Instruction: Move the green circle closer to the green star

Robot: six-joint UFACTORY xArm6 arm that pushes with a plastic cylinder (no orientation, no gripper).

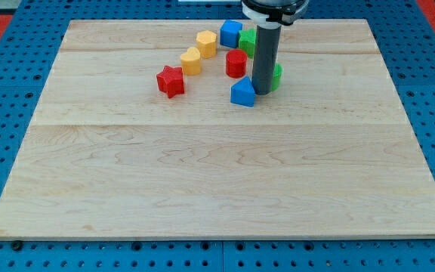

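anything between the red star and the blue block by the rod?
Nothing: in the camera view, bare board runs from the red star to the blue block. My tip sits just right of that block.

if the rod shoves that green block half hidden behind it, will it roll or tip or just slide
Probably just slide. The small green block sits low and flat on the smooth wooden board, so tipping seems unlikely. If it is round, an off-centre push may spin it or let it slip off my tip, which stands right beside it. The blue block touching my tip could get dragged along.
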